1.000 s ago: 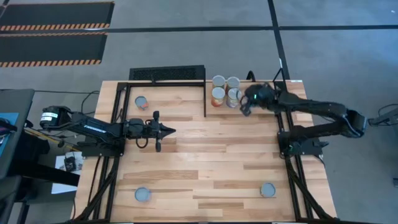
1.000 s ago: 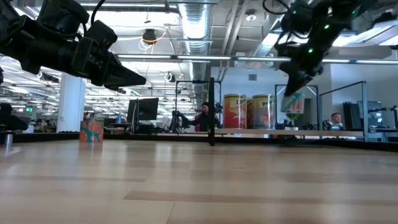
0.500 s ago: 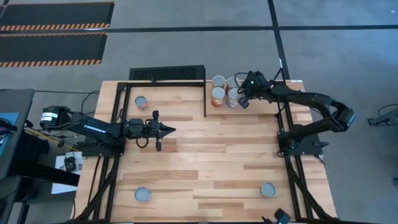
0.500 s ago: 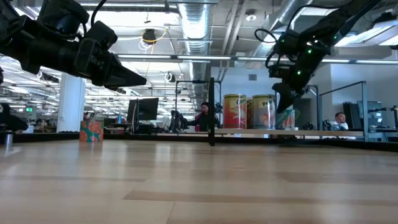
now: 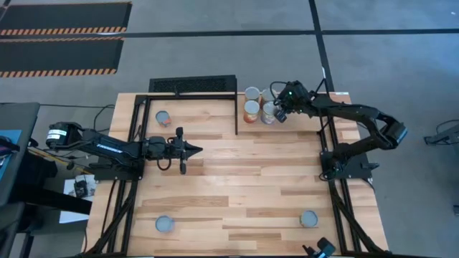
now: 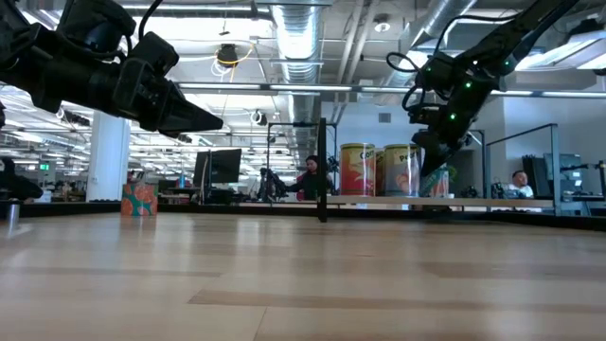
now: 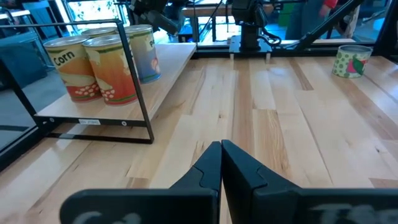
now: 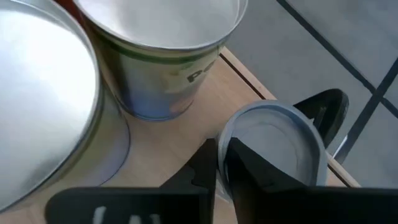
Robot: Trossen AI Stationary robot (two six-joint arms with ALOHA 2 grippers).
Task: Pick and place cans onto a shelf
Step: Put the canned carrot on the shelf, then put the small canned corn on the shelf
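- Overhead, the right claw sits at the far edge of the desk, right among four cans clustered on the shelf beside a thin black frame. Whether it grips one of them cannot be told from here. Three more cans lie apart on the desk: one in the far left corner, one near left, one near right. The left claw waits over the left half of the desk, fingers pressed together and empty.
- At desk level, the right claw hangs down against the rightmost of the shelf cans, next to a red-orange can and a second can. The left claw hovers high above the wood.
- From the left wrist, the left claw has its two fingers touching, nothing between them. Four cans stand on the shelf board, among them a corn can and a bluish one; another can stands far off on the desk.
- From the right wrist, the right claw has its fingers nearly touching, with a silver lid just behind them; I cannot tell if they pinch it. A bluish can stands close by.
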